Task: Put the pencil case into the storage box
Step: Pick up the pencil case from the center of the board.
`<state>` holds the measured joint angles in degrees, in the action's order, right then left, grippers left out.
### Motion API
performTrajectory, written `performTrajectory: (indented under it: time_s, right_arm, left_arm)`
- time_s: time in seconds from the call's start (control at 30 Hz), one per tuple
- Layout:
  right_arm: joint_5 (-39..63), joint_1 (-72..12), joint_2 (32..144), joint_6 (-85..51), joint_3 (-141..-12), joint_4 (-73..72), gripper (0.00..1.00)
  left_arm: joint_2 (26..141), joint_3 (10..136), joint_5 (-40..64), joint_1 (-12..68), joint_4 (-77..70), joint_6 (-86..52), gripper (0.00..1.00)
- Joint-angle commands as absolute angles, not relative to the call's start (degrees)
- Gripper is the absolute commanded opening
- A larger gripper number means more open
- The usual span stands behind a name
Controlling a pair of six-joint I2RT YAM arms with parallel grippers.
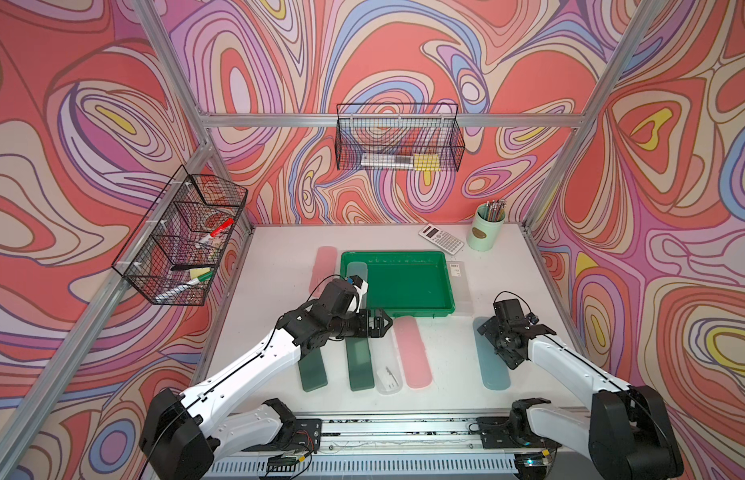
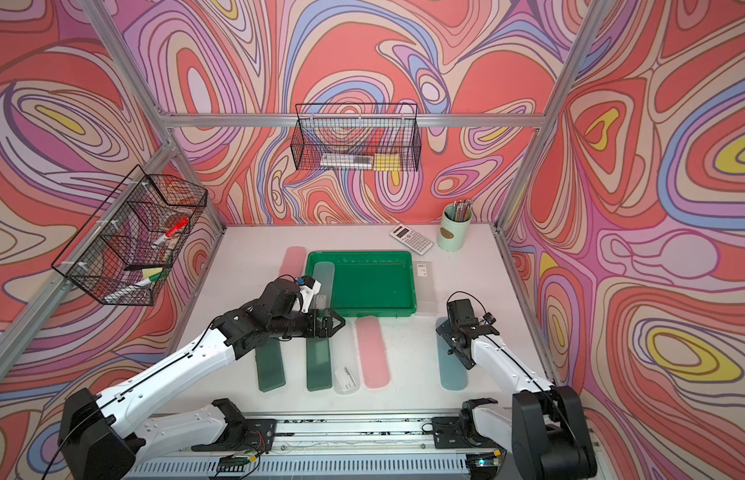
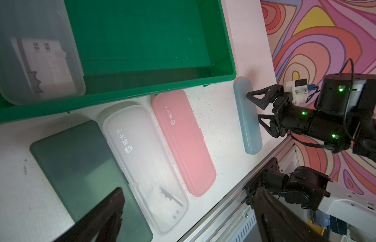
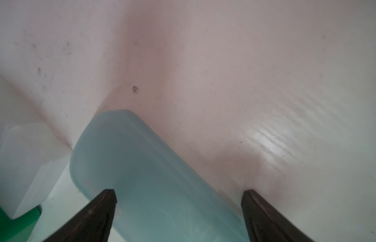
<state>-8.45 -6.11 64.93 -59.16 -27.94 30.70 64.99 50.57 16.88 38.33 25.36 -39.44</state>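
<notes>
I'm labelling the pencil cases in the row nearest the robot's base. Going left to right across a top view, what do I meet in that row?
dark green case → second dark green case → clear case → pink case → pale blue case

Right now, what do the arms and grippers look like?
The left arm and right arm have white shells, black joints and thin black cables. The right gripper has black open-triangle fingers, green lights behind it and a white camera mount; the left gripper is black.
</notes>
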Motion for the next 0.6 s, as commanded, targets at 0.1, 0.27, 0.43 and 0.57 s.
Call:
performTrajectory:
  time_s: [0.1,0.27,0.43,0.57]
  right_arm:
    - [-0.6,-9.4,57.0,-65.0,-24.4,29.1,0.94]
    - [-7.3,-19.0,57.4,-65.5,-30.9,37.5,0.95]
    - [-9.7,-23.4,62.8,-62.0,-34.8,44.6,0.96]
    - [-11.7,-27.0,60.3,-62.5,-34.5,49.0,0.97]
  left_arm:
    - [65.1,51.2,15.2,38.4,26.7,-39.1,0.99]
    - [65.9,51.8,15.3,38.4,27.1,-39.0,0.99]
    - [64.6,51.5,13.9,38.4,28.5,-38.8,0.99]
    - [62.8,50.3,12.7,38.5,29.5,-38.8,0.99]
